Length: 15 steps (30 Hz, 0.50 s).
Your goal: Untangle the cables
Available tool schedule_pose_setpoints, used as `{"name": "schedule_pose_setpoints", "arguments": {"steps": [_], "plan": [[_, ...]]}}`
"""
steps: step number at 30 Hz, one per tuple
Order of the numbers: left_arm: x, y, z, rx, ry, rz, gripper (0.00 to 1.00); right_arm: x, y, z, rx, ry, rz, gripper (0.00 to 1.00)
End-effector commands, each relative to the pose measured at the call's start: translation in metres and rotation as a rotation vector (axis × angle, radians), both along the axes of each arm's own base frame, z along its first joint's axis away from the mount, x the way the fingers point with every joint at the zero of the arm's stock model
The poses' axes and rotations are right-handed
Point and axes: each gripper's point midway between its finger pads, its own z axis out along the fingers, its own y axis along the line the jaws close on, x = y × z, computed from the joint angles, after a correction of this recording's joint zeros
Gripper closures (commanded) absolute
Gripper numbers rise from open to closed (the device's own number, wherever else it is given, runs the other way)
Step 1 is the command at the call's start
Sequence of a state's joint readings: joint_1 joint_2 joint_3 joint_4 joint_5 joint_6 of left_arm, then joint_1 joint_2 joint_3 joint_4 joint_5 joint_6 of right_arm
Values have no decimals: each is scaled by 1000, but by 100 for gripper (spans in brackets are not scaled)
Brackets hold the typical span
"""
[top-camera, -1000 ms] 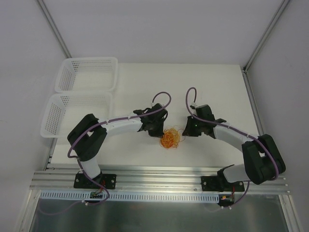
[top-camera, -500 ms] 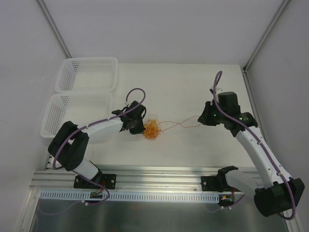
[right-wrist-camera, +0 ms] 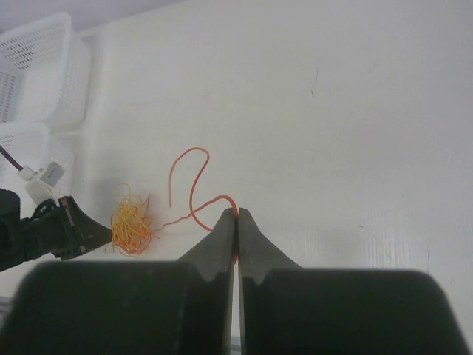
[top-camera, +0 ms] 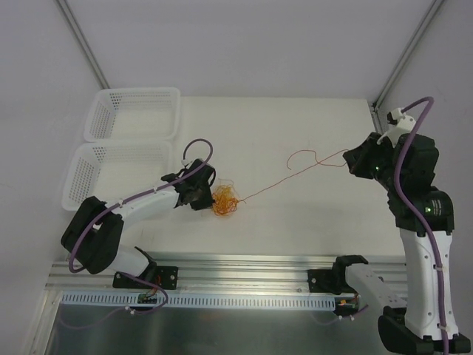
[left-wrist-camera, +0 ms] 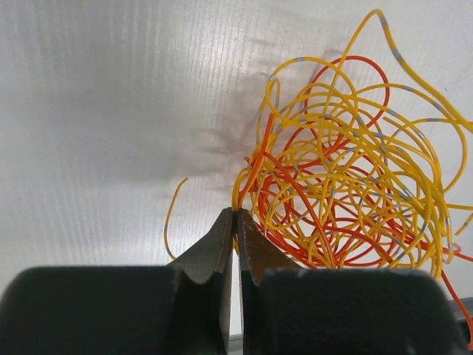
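Note:
The cables are a fist-sized tangle (top-camera: 224,200) of yellow-orange and red-orange wire on the white table, left of centre. My left gripper (top-camera: 209,194) is at the tangle's left edge. In the left wrist view this gripper (left-wrist-camera: 235,212) is shut on a yellow strand where the tangle (left-wrist-camera: 332,185) begins. One red cable (top-camera: 281,180) runs out of the tangle up and to the right to my right gripper (top-camera: 349,155), raised at the far right. In the right wrist view that gripper (right-wrist-camera: 236,213) is shut on the red cable (right-wrist-camera: 215,197), whose free end curls past it.
Two white mesh baskets stand at the table's left edge, one at the back (top-camera: 140,92) and one nearer (top-camera: 126,146). An aluminium rail (top-camera: 244,268) runs along the near edge by the arm bases. Metal frame posts rise at the back corners.
My right gripper has swung far to the right and upward, drawing a long red cable out of the tangle. My left gripper has shifted left, taking the tangle with it.

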State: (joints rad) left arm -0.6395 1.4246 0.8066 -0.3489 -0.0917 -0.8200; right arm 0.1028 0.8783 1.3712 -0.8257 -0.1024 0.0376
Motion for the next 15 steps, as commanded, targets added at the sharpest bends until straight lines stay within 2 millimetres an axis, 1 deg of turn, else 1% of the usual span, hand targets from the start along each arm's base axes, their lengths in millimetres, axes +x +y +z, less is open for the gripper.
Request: {"name": "schedule_pose_setpoints", "arguments": {"steps": [1,2,3,5,6,9,10,11,12,13,15], "plan": [[-3,15,0,30,-8,47,100,-13,-9,41,11,-119,-45,99],[-4,16,-1,34,-4,49,100,-15,-11,49,16,-141,-57,99],[-5,17,-2,37,-1,53,100,-21,-13,65,19,-189,-64,99],[-8,22,-6,56,8,66,100,-25,-17,80,13,-230,-83,99],[-9,23,-8,62,12,70,100,-30,-17,97,19,-268,-86,99],[-9,30,-13,91,20,84,100,-36,-20,119,23,-315,-99,99],[-8,32,-14,99,21,85,100,-38,-22,134,21,-354,-109,99],[-7,33,-16,108,26,88,100,-38,-29,140,9,-374,-140,99],[-7,34,-16,113,28,89,100,-38,-30,146,-2,-388,-143,99],[-5,33,-15,115,28,85,100,-39,-31,155,-4,-408,-146,99],[-3,29,-12,106,28,75,100,-37,-26,158,5,-408,-126,99]]}}
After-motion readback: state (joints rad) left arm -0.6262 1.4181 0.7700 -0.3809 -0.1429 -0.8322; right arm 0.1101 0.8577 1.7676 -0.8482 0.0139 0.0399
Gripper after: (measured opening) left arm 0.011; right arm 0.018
